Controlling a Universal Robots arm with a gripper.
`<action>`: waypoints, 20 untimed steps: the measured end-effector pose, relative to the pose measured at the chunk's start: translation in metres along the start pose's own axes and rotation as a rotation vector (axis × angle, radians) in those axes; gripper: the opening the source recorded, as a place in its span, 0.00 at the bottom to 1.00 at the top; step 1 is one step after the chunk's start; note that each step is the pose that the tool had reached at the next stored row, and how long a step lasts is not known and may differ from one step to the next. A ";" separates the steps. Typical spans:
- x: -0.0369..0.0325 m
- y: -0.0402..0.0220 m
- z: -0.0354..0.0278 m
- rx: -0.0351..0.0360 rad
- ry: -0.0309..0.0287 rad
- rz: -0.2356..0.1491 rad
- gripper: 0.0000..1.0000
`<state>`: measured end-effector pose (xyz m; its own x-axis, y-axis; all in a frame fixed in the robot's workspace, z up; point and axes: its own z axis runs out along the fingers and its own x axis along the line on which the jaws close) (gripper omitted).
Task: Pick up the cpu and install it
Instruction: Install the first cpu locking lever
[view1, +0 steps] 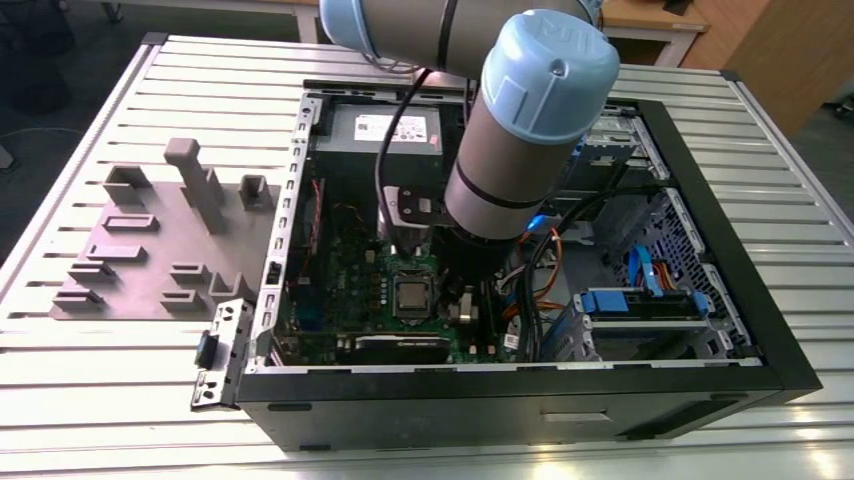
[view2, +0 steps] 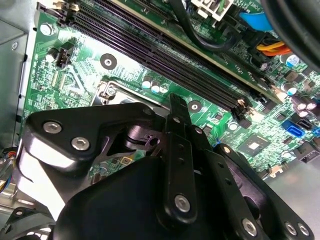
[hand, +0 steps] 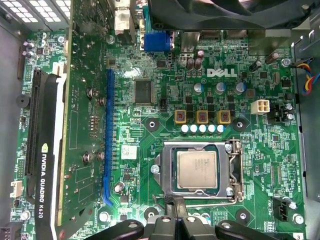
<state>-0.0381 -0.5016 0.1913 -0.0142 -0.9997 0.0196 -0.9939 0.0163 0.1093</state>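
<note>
Hovered claw (hand: 175, 216) just beside cpu (hand: 197, 169), cpu seated flat in socket frame (hand: 200, 172) on motherboard (hand: 165, 95); claw shut, nothing visibly held.

Table: pale slatted metal table (view1: 120, 390), carrying everything.
Case: black open computer case (view1: 534, 400), lying on its side.
Board: green motherboard (hand: 260, 165) inside the case.
Card: dark graphics card (hand: 82, 125), standing in a blue slot (hand: 108, 140).
Fixture: grey moulded parts tray (view1: 147, 250), beside the case at the exterior view's left.
Cables: blue flat cables (view1: 641, 300), at the exterior view's right.
</note>
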 end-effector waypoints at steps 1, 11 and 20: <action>0.0000 -0.0002 0.0002 0.0000 0.0001 0.000 0.11; 0.0000 -0.0022 0.0011 0.0001 0.0000 0.000 0.11; 0.0000 -0.0030 0.0012 0.0001 -0.0001 0.000 0.11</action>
<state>-0.0352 -0.5016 0.1898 -0.0138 -0.9997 0.0195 -0.9939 0.0159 0.1092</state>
